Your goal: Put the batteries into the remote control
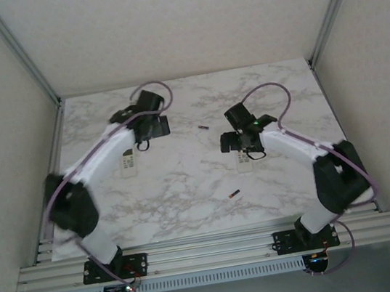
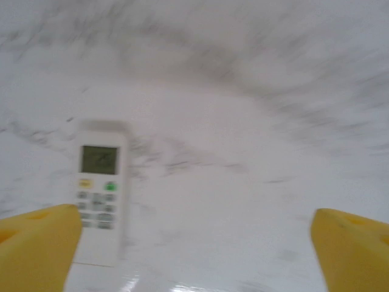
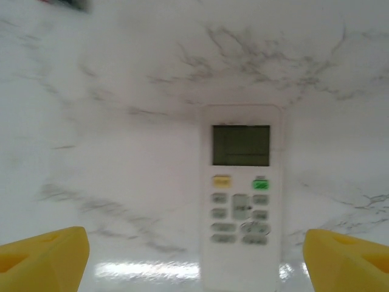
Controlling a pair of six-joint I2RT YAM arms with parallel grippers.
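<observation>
Both jaws gape, grasping nothing: left gripper [image 2: 194, 255] near a white plastic remote control [image 2: 100, 194] (buttons up, blurred), right gripper [image 3: 194, 258] above a second white remote [image 3: 241, 194]. One small dark cylindrical battery [image 1: 202, 126] lies on the marble-patterned table [image 1: 186, 184] between them; another battery [image 1: 235, 194], perhaps copper-tipped, nearer the bases.

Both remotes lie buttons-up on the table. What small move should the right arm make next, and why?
Probably lower the right gripper straight down onto the remote and close on its long sides, to lift and turn it. It lies buttons-up between the open jaws, no battery bay shows on that face, and a battery lies loose on the table nearby.
</observation>
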